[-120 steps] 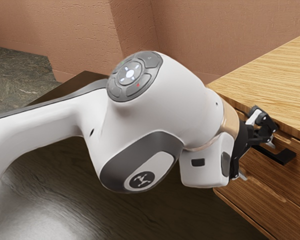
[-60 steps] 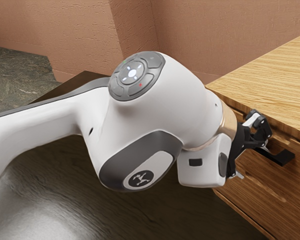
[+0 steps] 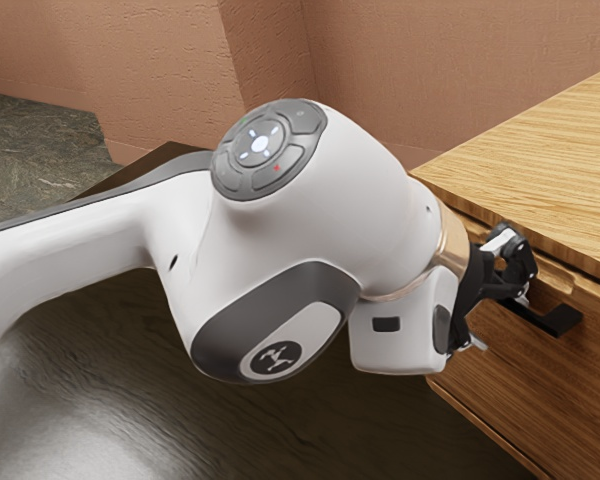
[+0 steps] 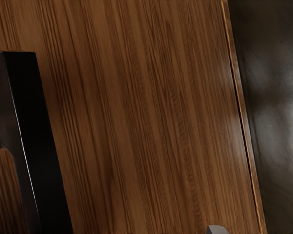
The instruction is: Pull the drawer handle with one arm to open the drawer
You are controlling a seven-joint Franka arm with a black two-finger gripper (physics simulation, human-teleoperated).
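The wooden cabinet (image 3: 540,170) stands at the exterior view's right, and its top drawer (image 3: 540,370) sits slightly out, with a thin gap under the cabinet top. A black bar handle (image 3: 558,320) sticks out from the drawer front. My black gripper (image 3: 513,283) is at the handle's near end, with its fingers spread apart. In the wrist view the drawer front (image 4: 136,117) is very close, and the handle (image 4: 27,146) runs along it as a dark bar.
The arm's large white body (image 3: 280,250) covers the middle of the exterior view. A dark floor (image 3: 100,420) lies below it, and brown walls (image 3: 430,60) stand behind. A lower drawer front (image 3: 500,420) sits beneath the top one.
My hand has moved a little toward the exterior view's left, and the handle and drawer front have come with it, widening the gap under the cabinet top.
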